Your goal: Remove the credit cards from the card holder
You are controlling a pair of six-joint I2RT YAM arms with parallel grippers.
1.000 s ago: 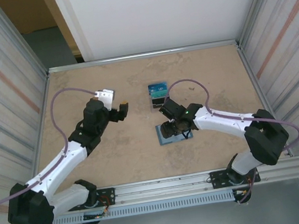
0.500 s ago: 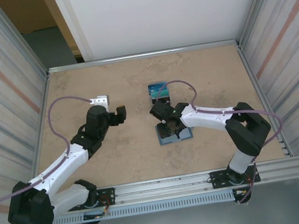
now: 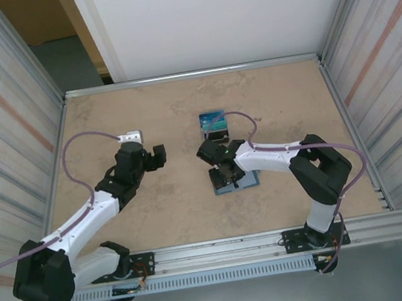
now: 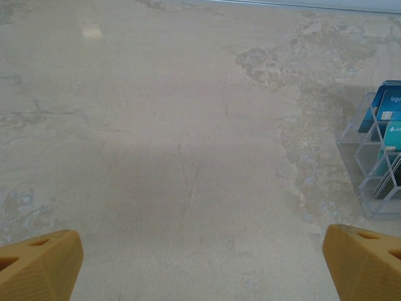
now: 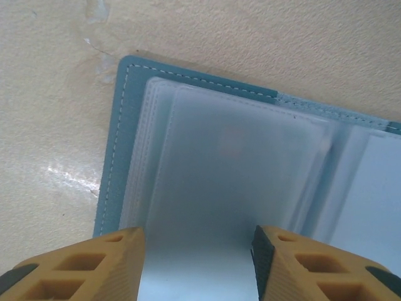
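Top external, starting at the near edge: found both arm bases bolted side by side there, and the left gripper [image 3: 153, 157] out over bare table [image 3: 284, 101], left of centre. Confirmed on the left wrist view that the left gripper [image 4: 200, 266] has its orange fingers [image 4: 39, 263] spread wide with nothing between them but tabletop. Located the right gripper [image 3: 222, 168] near the table's middle, pointing down on the card holder [image 3: 241, 182], which lies open and flat. Checked the right wrist view: right gripper [image 5: 197, 251] fingers partly apart, tips low over the left half of the card holder [image 5: 122, 144]. Noted a teal cover with pale stitching along the edge and a stack of cloudy clear sleeves [image 5: 232, 163] on top. Could not tell what the sleeves contain, nor whether the fingertips touch them. Read no brand or lettering on the holder. Farther back, logged a small stand [image 3: 213, 122] well apart from the holder, with credit cards [image 3: 212, 117] upright in it. Seen from the left wrist as a clear compartmented stand [image 4: 360, 157] holding blue and teal credit cards [image 4: 383, 110]. Read "logo" on the upper blue card. Could not read the white print on the teal one.
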